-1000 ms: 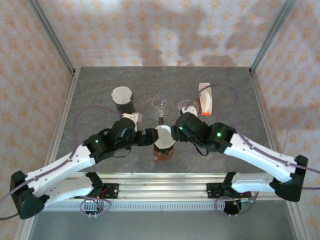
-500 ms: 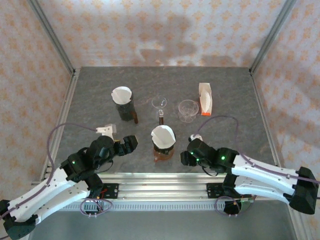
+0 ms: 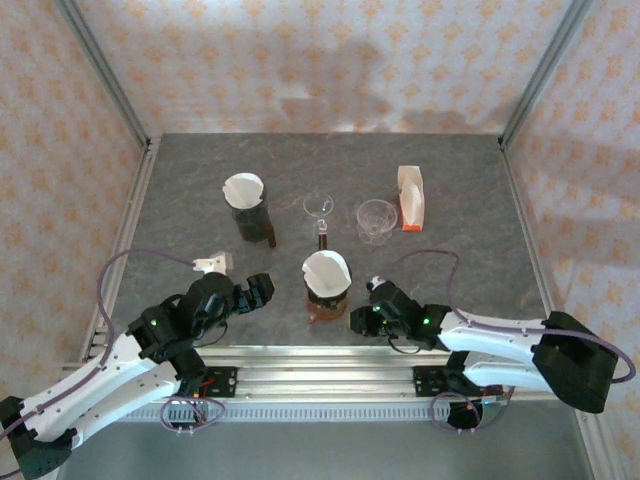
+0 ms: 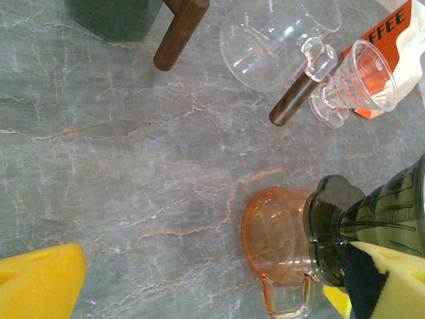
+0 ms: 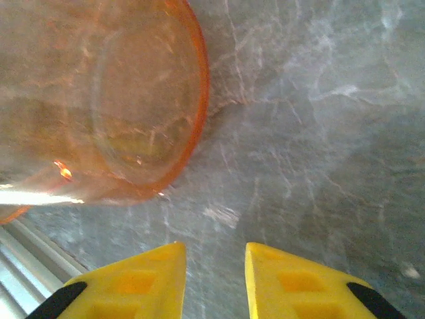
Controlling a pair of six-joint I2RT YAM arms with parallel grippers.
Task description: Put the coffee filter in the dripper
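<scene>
Coffee filter (image 3: pixel 327 268): sitting white and open-mouthed in the dripper (image 3: pixel 328 291), which is resting on the orange glass server (image 3: pixel 326 306). The stack is standing between your two grippers, just to the right of the left one and just to the left of the right one.
Left gripper (image 3: pixel 258 290): hovering well above the table with its fingers spread wide, gripping nothing.
Right gripper (image 3: pixel 358 318): hanging close to the table, its fingers (image 5: pixel 149 276) standing a narrow gap apart with nothing between them. The server's wall is looming just ahead of them.
Task standing: judging by the seated filter, you are looking at a placement that is finished or nearly so.
Hazard, right hand: by swinging leftward you are risking a knock on the server, tipping the stack and unseating the filter.
Hazard, left hand: a rightward sweep is threatening the same from the other flank.
Hazard, paper: the filter is probably lying loose, so even a light jolt could be lifting it askew.
Bystanders: glass cup (image 3: pixel 376 220) and coffee bag (image 3: pixel 411 197) are standing well beyond both hands.
</scene>
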